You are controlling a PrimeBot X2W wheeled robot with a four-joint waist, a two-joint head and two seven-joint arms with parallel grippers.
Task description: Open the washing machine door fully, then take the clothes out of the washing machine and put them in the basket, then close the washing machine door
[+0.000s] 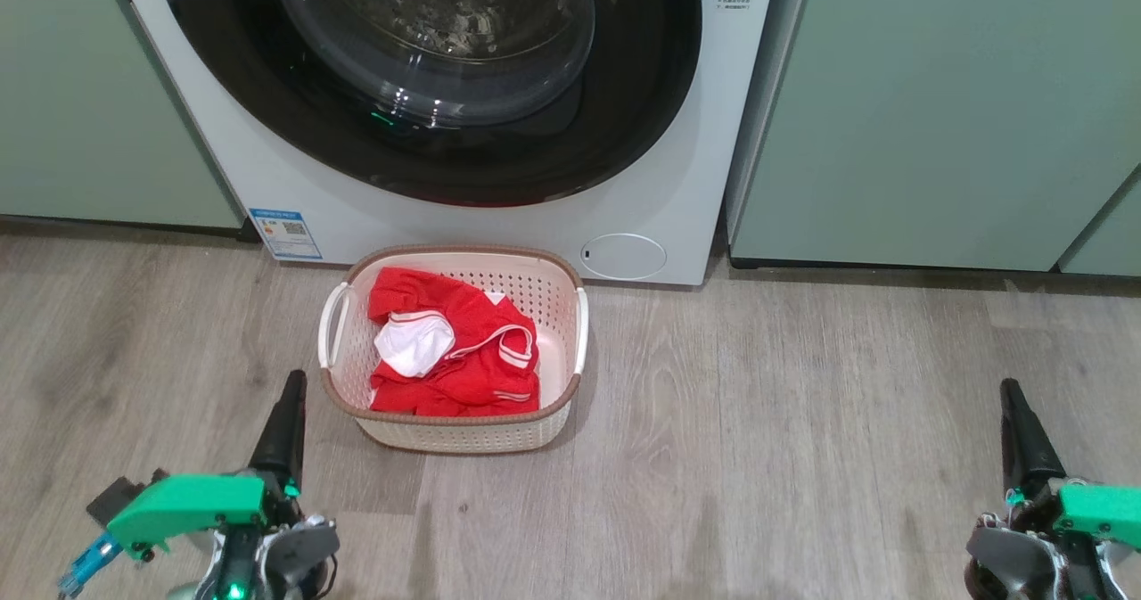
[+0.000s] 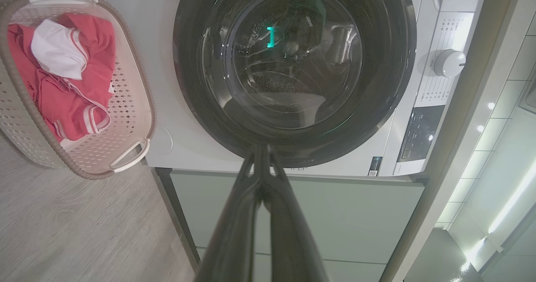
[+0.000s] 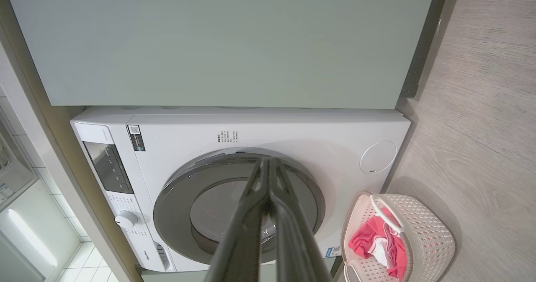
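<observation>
Red cloth: the clothes (image 1: pixel 459 350) lie bunched inside the basket (image 1: pixel 463 435), white patch uppermost. A strip of bare perforated bottom shows along the 3 o'clock side.

Basket stands on grey wood-look floor (image 1: pixel 802 422). Its 12 o'clock rim is close under the washing machine (image 1: pixel 535 226); cannot tell whether they touch.

Washing machine door (image 1: pixel 428 168) at 12 o'clock sits shut, black rim seated in the white front. Small round flap (image 1: pixel 624 256) lies at 1 o'clock from the basket.

Pale green cabinets (image 1: pixel 936 92) flank the machine at 9 and 3 o'clock.

Left gripper (image 1: pixel 292 386) is at 7 o'clock, near the basket's corner but apart, fingers pressed together, empty. Right gripper (image 1: pixel 1012 390) is at 4 o'clock, well apart, fingers together, empty, with open floor between it and the basket.
</observation>
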